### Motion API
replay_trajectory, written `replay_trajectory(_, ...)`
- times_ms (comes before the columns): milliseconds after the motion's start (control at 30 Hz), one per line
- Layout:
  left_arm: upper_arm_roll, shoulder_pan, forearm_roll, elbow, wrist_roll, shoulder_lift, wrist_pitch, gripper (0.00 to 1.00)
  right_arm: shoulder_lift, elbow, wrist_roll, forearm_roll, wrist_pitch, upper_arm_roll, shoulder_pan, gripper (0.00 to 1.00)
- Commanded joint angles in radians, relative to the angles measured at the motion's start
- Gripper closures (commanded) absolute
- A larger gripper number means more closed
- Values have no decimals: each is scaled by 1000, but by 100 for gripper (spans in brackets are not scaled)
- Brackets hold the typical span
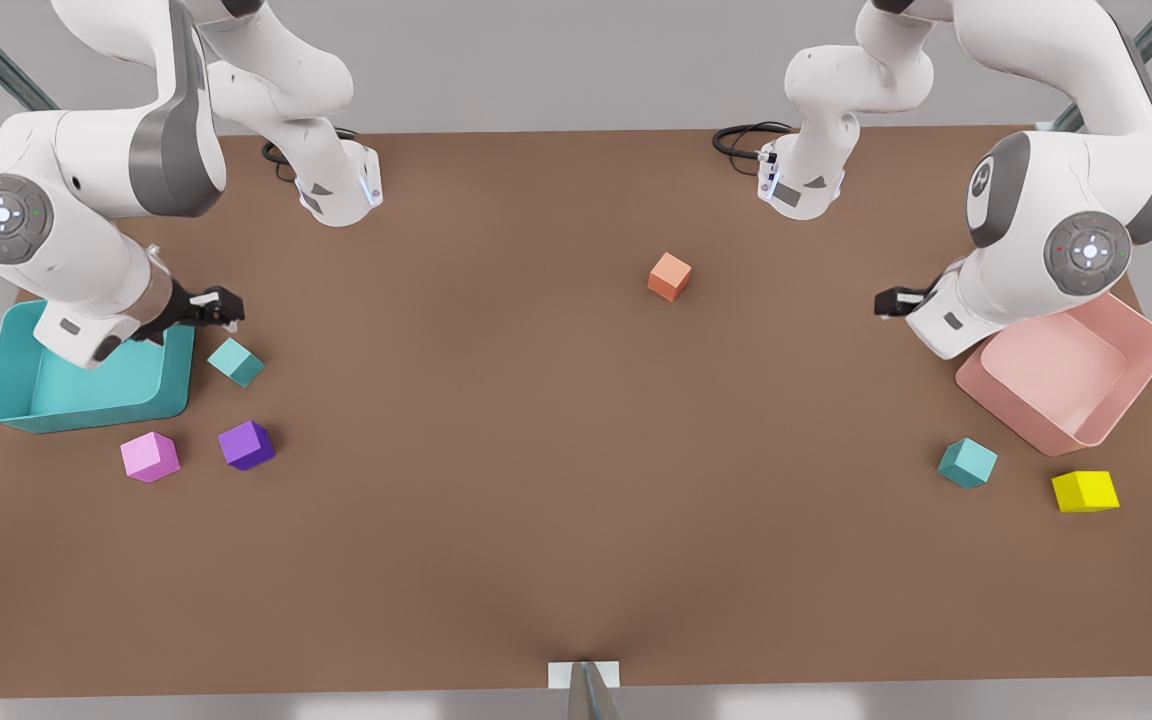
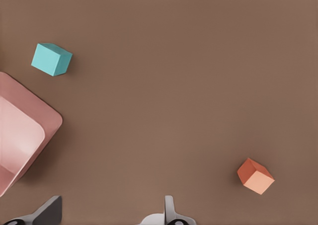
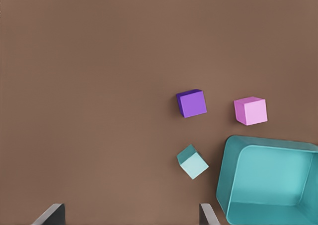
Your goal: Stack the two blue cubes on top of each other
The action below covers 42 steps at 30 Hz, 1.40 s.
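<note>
Cubes unstacked: one teal cube (image 1: 235, 361) beside teal bin (image 1: 16, 412), other teal cube (image 1: 967, 462) far off. Right gripper (image 1: 228, 308) above bin-side cube, left gripper (image 1: 886, 302) opposite; both jaws apart, empty.

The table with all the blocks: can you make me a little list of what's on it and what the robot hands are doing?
blue cubes: one beside the teal bin, one near the pink bin; far apart, unstacked
other cubes: purple, pink, orange, yellow
right gripper: fingers open, above teal bin's edge, holding nothing
left gripper: fingers open, by pink bin, holding nothing
</note>
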Motion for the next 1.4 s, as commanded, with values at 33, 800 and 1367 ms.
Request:
replay_trajectory(33,0,0,-1,0,-10,-1,36,0,1,-4,-69,-11,42,1,0,0)
replay_trajectory(800,0,17,-2,0,-7,14,14,0,-65,-865,-1228,18,884,-16,-274,0)
replay_trajectory(1367,0,26,-54,22,7,10,-4,0,-52,-977,-1166,38,958,-17,-331,0)
